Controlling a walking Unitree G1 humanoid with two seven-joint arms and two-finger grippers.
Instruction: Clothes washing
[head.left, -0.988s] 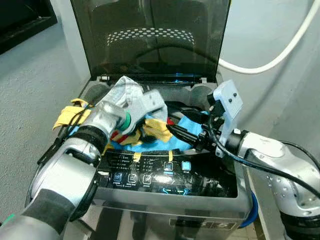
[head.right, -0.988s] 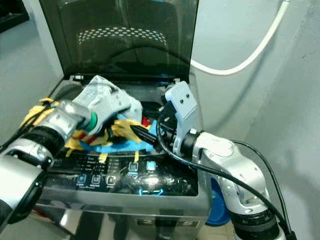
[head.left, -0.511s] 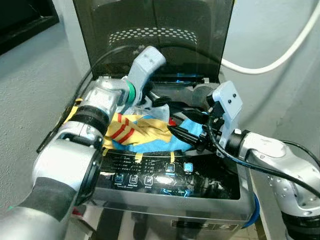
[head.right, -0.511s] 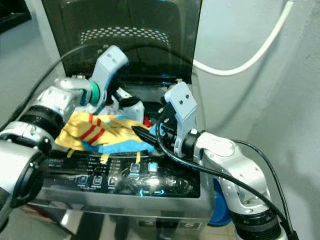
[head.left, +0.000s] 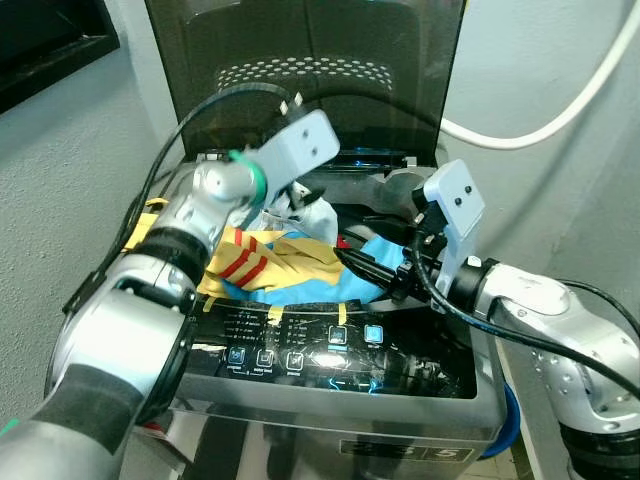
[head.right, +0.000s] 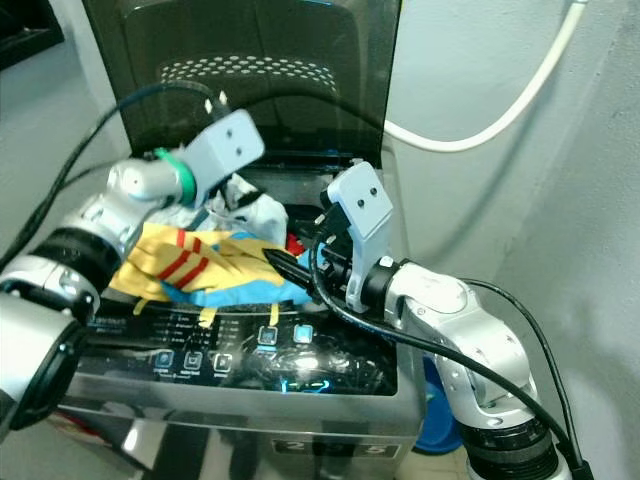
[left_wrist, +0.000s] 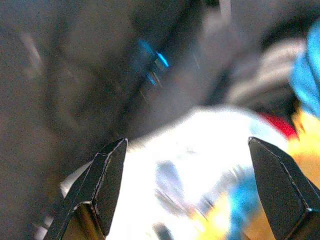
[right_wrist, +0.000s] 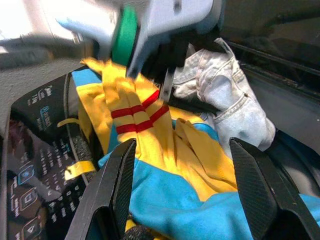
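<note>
The washer (head.left: 330, 400) is standing lid-up, its panel glowing nearest. The right claw (right_wrist: 182, 195) is hovering spread over the yellow shirt (head.left: 275, 258) (draped across the rim). Beyond, the left claw (left_wrist: 187, 187) is gaping above the jeans (right_wrist: 225, 100).

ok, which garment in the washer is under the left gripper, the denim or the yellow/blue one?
The pale denim piece, bunched at the back of the tub. The open left gripper hangs over it; the yellow-and-blue garment with red stripes lies nearer the control panel.
</note>
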